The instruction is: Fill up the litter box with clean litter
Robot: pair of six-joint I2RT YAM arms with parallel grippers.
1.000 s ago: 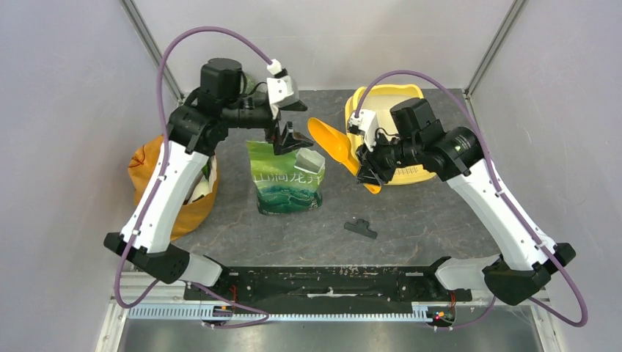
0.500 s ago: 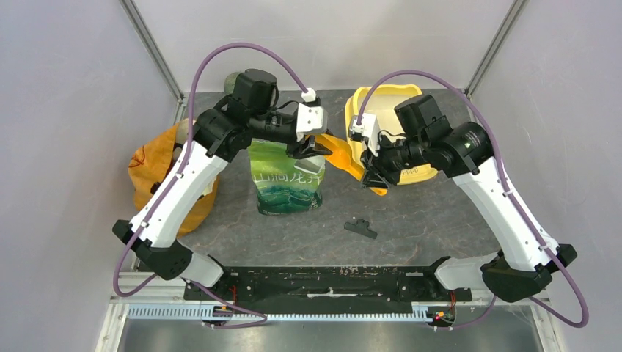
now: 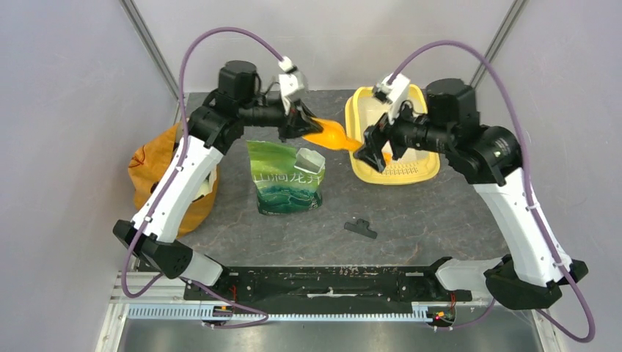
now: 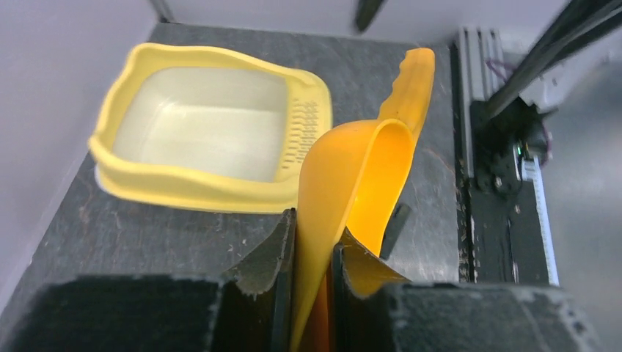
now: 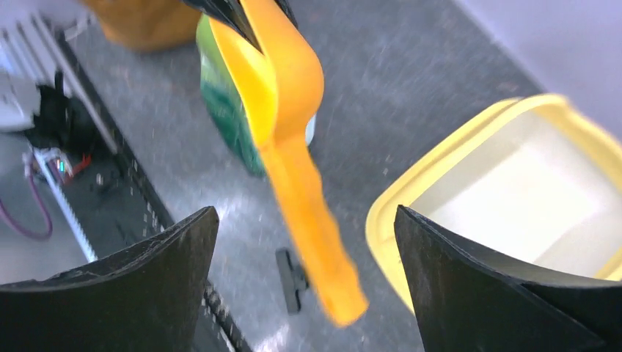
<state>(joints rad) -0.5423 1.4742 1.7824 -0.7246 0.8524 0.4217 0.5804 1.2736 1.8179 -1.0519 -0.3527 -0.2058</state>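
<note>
Litter box (image 3: 411, 176) sits at the far right of the table (image 3: 440, 213), a yellow tray with its slotted grille along the near end. Its pale inner basin shows plainly in the left wrist view (image 4: 183, 194). The right wrist view, which is blurred, catches one rounded corner of the rim (image 5: 440, 158).

The left gripper (image 3: 302, 125) is clamped on the orange scoop (image 3: 328, 136). Its two fingers pinch the wall of the scoop's bowl (image 4: 352, 169) between them (image 4: 312, 235). The scoop hangs above the table, just left of the litter box, with its handle pointing right. From above, the handle's end reaches past the box's left rim.

The right gripper (image 3: 372, 150) hovers at that same rim with its fingers spread wide. The scoop's handle (image 5: 282, 73) runs through the gap between them (image 5: 304, 213) and touches neither one.

A green pouch (image 3: 286, 183) lies on the table just nearer than the scoop's bowl, also seen behind the scoop from the right wrist (image 5: 227, 110). An orange-yellow bag (image 3: 150, 169) sits at the left edge, well apart from the box. A small black clip (image 3: 361, 228) lies near the middle of the table, nearer than the box.
</note>
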